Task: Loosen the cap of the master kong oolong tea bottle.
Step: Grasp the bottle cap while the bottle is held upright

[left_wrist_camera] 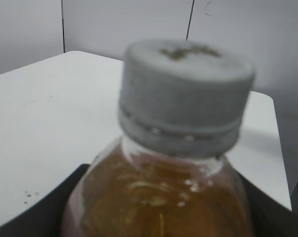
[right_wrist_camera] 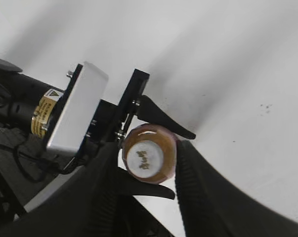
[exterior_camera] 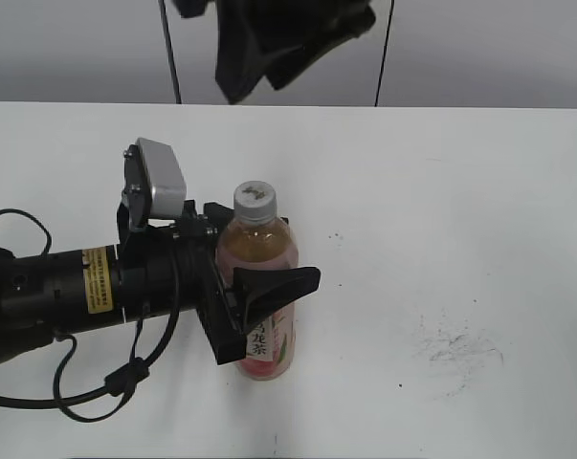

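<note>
The master kong oolong tea bottle (exterior_camera: 257, 251) stands upright on the white table, amber tea inside, pink label low down. Its light-grey cap (exterior_camera: 255, 198) with a dark mark sits on the neck. My left gripper (exterior_camera: 269, 279) reaches in from the left and is shut on the bottle's body below the shoulder. In the left wrist view the cap (left_wrist_camera: 186, 94) and bottle shoulder (left_wrist_camera: 158, 197) fill the frame. My right gripper (exterior_camera: 288, 43) hangs well above, open. In the right wrist view its fingers (right_wrist_camera: 146, 146) flank the cap (right_wrist_camera: 145, 156) and bottle (right_wrist_camera: 164, 144) from above, apart from them.
The white table (exterior_camera: 460, 191) stretches to the right, with dark scuff marks (exterior_camera: 455, 349) at the front right. A black cable (exterior_camera: 97, 402) loops under the left arm. A grey wall stands behind the table's far edge.
</note>
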